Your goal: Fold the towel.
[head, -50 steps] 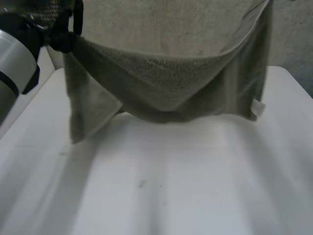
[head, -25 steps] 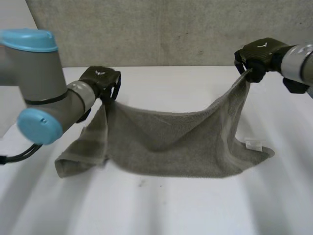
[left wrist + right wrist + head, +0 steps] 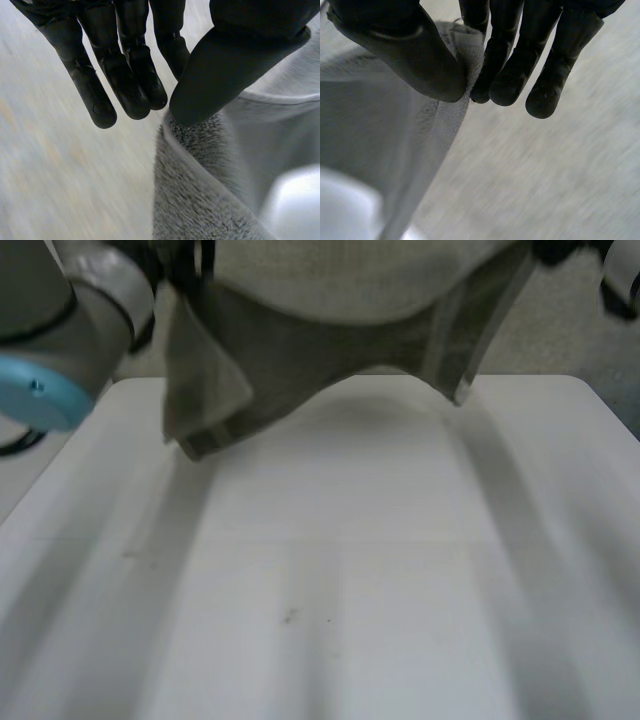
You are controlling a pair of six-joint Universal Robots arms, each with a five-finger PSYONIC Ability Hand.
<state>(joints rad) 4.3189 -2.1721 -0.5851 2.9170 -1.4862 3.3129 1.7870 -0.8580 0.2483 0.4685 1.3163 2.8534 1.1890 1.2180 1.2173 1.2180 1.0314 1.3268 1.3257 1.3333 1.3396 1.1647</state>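
Towel [image 3: 330, 350], olive-grey terry, hangs spread in the air above the far part of the white table [image 3: 350, 590], held up at its two upper ends and sagging in a curve between them. In the head view its lower edge dips lowest on the left side, where a folded corner dangles just over the tabletop; the right side ends higher in a narrow hanging strip. I cannot tell whether the dangling left corner touches the table. A grey wall [image 3: 570, 335] stands behind the cloth. The tabletop in front of the towel is bare apart from a few small dark specks [image 3: 290, 616].

The left arm [image 3: 70, 320], grey with a light-blue cap, reaches in high at the towel's left end.

The left hand [image 3: 125, 60] grips the towel: in the left wrist view its thumb [image 3: 225, 70] presses the hemmed edge against the nearly straight fingers, and the cloth falls away below the thumb tip. The right hand [image 3: 520, 50] grips the other end: in the right wrist view a corner of the towel is pinched between its thumb [image 3: 405, 50] and the fingertips, with the cloth hanging down beside the thumb.
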